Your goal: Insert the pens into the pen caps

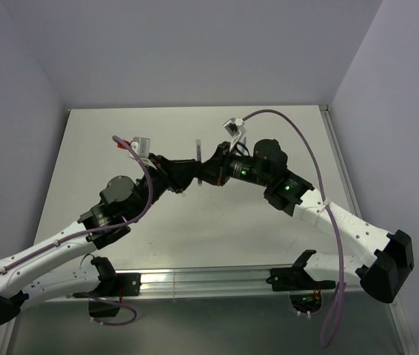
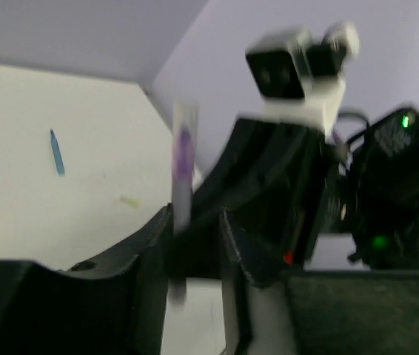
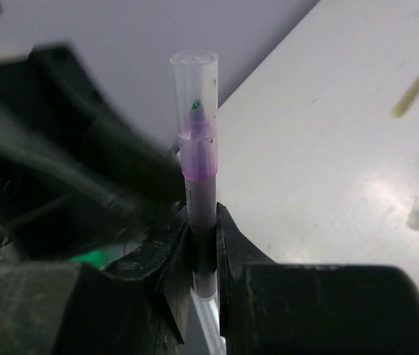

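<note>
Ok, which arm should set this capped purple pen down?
Right. The right gripper is shut on the purple pen, cap already on; the left gripper has its jaws apart around it.

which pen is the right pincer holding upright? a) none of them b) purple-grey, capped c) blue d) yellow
b: the right pincer is shut on the purple-grey pen, which stands upright with a clear cap on its tip; the yellow pen lies loose on the table.

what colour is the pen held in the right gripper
The pen is grey with a purple band under a clear cap; clearest in the right wrist view.
</note>
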### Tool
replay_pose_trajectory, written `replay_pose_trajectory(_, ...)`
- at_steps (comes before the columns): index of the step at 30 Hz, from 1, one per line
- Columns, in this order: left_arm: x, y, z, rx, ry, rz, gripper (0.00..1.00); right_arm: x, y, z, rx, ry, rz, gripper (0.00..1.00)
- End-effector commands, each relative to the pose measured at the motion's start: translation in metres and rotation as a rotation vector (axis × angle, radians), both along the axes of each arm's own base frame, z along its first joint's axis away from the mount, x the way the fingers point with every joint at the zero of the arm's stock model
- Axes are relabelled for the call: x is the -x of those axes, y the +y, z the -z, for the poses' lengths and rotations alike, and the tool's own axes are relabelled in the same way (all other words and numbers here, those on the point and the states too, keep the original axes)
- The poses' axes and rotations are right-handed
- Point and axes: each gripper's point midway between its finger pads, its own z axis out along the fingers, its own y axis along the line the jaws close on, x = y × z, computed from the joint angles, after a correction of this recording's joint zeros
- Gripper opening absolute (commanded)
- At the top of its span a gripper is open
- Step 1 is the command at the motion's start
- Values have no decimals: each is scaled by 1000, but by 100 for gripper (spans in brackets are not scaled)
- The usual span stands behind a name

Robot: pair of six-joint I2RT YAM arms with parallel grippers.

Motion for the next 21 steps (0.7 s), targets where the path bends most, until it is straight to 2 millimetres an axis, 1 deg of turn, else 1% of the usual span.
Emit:
replay_pose_trajectory(1, 16, -16, 7, -79, 23, 89, 40, -31, -19, -50, -119, -114, 183, 0)
replay_pose_trajectory(2, 14, -15, 3, -78, 18, 80, 44, -30, -21, -52, -123, -116, 185, 0)
replay_pose_trajectory(4, 7, -12, -7, -79, 8, 39, 47, -27, -22, -49, -115, -109, 185, 0)
replay_pose_trajectory(5, 5, -10, -16, -69, 0, 23, 50, -25, -23, -48, -112, -106, 185, 0)
replay_pose_trajectory(8, -6, 0, -23, -80, 0, -58, 52, -26, -26, -42, -78, -87, 203, 0)
replay_pose_trajectory(9, -10, 6, -34, -66, -8, -93, 52, -28, -27, -41, -68, -84, 214, 0)
replay_pose_trajectory(10, -18, 17, -30, -87, 18, -166, 53, -32, -30, -32, -31, -58, 242, 0)
replay_pose_trajectory(11, -20, 25, -44, -60, 10, -198, 53, -36, -30, -25, -2, -41, 257, 0)
replay_pose_trajectory(12, -22, 34, -42, -77, 30, -232, 54, -41, -31, -28, 18, -44, 276, 0)
replay_pose_trajectory(13, -29, 48, -43, -74, 44, -301, 54, -50, -37, -13, 89, -11, 330, 0)
replay_pose_trajectory(14, -28, 55, -44, -88, 56, -317, 54, -61, -34, 2, 147, 14, 354, 0)
replay_pose_trajectory(15, -27, 62, -49, -79, 55, -327, 54, -71, -35, -2, 172, -1, 379, 0)
replay_pose_trajectory(16, -30, 70, -50, -78, 57, -345, 54, -82, -41, 9, 221, 33, 405, 0)
replay_pose_trajectory(17, -29, 75, -49, -90, 65, -352, 55, -99, -38, 31, 271, 78, 409, 0)
replay_pose_trajectory(18, -26, 81, -53, -83, 58, -350, 54, -115, -40, 29, 272, 83, 428, 0)
replay_pose_trajectory(19, -26, 85, -51, -91, 63, -359, 54, -138, -56, 39, 301, 118, 480, 0)
replay_pose_trajectory(20, -24, 90, -50, -105, 70, -366, 54, -162, -61, 71, 383, 166, 531, 0)
replay_pose_trajectory(21, -22, 94, -50, -113, 71, -367, 55, -182, -65, 60, 402, 136, 567, 0)
